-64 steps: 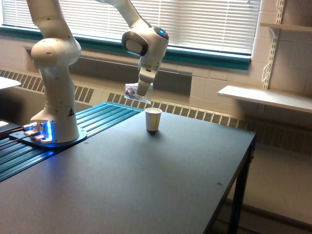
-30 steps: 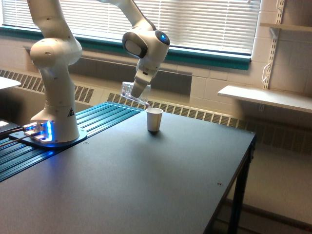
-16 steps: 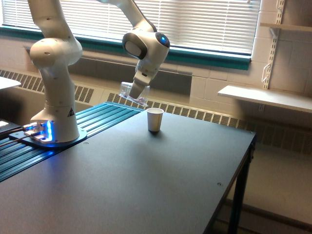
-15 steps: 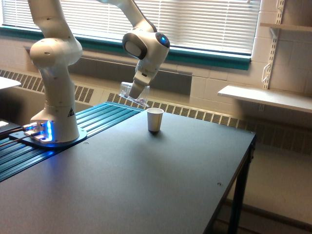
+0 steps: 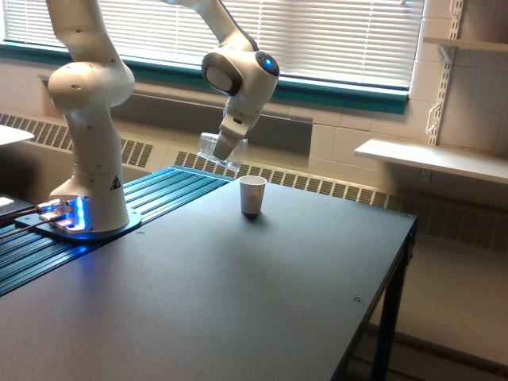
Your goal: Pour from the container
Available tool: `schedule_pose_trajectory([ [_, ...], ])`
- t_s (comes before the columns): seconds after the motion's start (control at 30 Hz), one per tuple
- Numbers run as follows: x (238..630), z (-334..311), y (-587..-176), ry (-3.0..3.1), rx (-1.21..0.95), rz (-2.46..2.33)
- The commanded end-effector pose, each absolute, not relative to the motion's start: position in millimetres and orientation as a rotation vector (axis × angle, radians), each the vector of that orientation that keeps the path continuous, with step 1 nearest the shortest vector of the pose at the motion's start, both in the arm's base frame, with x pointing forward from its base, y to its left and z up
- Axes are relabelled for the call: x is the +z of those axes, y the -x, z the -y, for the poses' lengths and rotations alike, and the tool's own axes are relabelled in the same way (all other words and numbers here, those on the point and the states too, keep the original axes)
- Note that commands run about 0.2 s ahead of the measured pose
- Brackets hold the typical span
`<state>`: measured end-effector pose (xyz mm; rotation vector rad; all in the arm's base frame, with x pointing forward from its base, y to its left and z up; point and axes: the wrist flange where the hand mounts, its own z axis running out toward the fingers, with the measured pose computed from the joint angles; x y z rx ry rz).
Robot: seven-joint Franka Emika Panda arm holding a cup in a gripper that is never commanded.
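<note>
Gripper (image 5: 225,149) of the Panda arm is clamped on the container (image 5: 219,152), a clear plastic cup held tipped over, its mouth slanting down toward the white paper cup (image 5: 252,194).

Taking that white paper cup as the landmark: in front of it lies the dark table (image 5: 238,302), bare all the way to the near edge. The arm's base (image 5: 86,216) stands well to the cup's left in the exterior view, on a ribbed blue-green strip. The paper cup itself stands upright on the table. The container hangs above it and a little to its left, clear of the rim. Behind it run the wall heater and the blinds (image 5: 317,32).

Compared with two seconds ago, the container has been rolled further over, and the reddish-purple pieces that showed through its wall then can no longer be made out. Since half a second ago it has lifted slightly. My reading is that the contents have largely gone out, presumably into the paper cup, so the pour looks about done; what remains is to right the container.
</note>
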<state>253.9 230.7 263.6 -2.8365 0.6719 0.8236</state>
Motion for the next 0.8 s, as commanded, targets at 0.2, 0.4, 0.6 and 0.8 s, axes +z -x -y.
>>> schedule_pose_trajectory([
  [0.2, 263.0, -231.0, -257.3, 2.826, 0.827, -0.699],
  [0.4, 264.7, -230.2, -260.7, 2.836, 0.803, -0.708],
  [0.6, 266.5, -230.1, -263.1, 2.844, 0.78, -0.699],
  [0.8, 270.5, -232.4, -265.2, 2.871, 0.742, -0.651],
])
